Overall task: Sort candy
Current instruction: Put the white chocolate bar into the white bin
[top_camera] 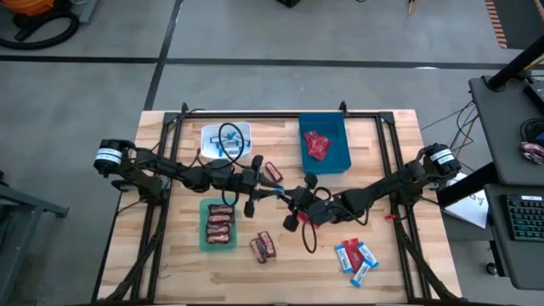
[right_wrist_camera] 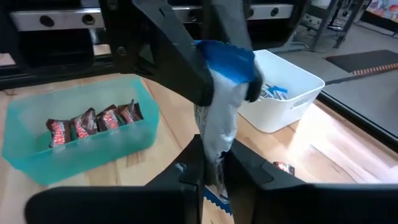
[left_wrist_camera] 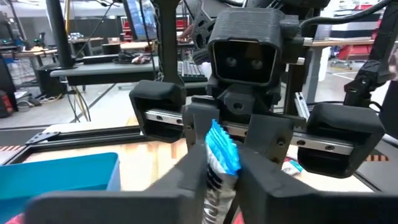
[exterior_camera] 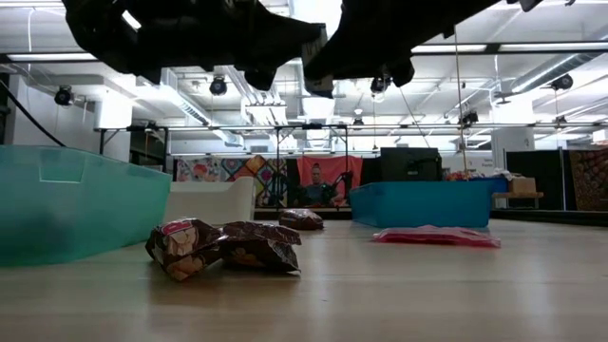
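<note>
High view: the green bin [top_camera: 202, 240] holds dark brown bars [top_camera: 220, 224]. Just beside its upper right corner, the left gripper [top_camera: 255, 183] and right gripper [top_camera: 293, 202] meet, each clamped on one end of a blue-and-white bar [right_wrist_camera: 225, 93], held above the table between them.

You see a grey concrete floor [top_camera: 255, 34] around the wooden table [top_camera: 399, 255]. At your right stands a dark desk [top_camera: 501, 110] with a keyboard [top_camera: 520, 217]. Ceiling lights [exterior_camera: 560, 84] shine above.
</note>
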Robot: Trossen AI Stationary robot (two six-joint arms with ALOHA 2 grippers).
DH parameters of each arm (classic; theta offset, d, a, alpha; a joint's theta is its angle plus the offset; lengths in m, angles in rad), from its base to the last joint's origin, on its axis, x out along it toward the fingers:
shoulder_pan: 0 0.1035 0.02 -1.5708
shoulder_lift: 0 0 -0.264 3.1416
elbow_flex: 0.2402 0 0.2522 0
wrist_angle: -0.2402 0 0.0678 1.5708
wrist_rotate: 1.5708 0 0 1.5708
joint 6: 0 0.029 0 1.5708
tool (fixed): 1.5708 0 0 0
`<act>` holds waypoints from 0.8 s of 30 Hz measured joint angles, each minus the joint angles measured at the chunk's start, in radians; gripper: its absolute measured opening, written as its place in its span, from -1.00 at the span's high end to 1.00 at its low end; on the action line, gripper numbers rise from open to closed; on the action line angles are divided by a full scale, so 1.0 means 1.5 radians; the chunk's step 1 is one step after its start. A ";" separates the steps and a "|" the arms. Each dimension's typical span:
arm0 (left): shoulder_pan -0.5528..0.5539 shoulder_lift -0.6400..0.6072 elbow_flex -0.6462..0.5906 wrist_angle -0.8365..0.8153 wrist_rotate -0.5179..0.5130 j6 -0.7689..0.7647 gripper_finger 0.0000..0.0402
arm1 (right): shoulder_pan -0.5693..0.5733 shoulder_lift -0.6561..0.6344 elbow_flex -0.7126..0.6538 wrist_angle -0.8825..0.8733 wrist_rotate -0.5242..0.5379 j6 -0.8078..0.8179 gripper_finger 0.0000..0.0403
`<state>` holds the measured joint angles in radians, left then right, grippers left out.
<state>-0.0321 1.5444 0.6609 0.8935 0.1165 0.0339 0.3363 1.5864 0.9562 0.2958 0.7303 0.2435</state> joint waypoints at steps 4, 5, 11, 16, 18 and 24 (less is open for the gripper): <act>0.000 0.000 0.000 0.000 -0.002 -0.001 0.92 | 0.000 0.000 0.000 -0.001 0.002 0.002 0.65; 0.000 0.000 0.000 0.000 -0.002 -0.001 0.91 | 0.000 0.000 0.000 -0.001 0.002 0.001 0.60; 0.007 -0.020 -0.001 -0.049 -0.011 0.005 0.96 | -0.002 -0.009 0.000 -0.017 0.002 0.000 0.23; 0.025 -0.085 0.026 -0.273 -0.115 0.031 0.97 | -0.015 -0.053 0.000 -0.089 0.003 0.017 -0.01; 0.031 -0.117 0.055 -0.414 -0.200 0.044 0.96 | -0.025 -0.073 0.001 -0.118 0.004 0.025 -0.06; 0.058 -0.161 0.190 -0.917 -0.503 -0.003 0.96 | -0.058 -0.102 0.003 -0.139 0.003 -0.020 -0.11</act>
<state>0.0546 1.3034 0.9461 -0.4816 -0.6380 0.0289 0.2488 1.4327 0.9601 0.0871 0.7343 0.2127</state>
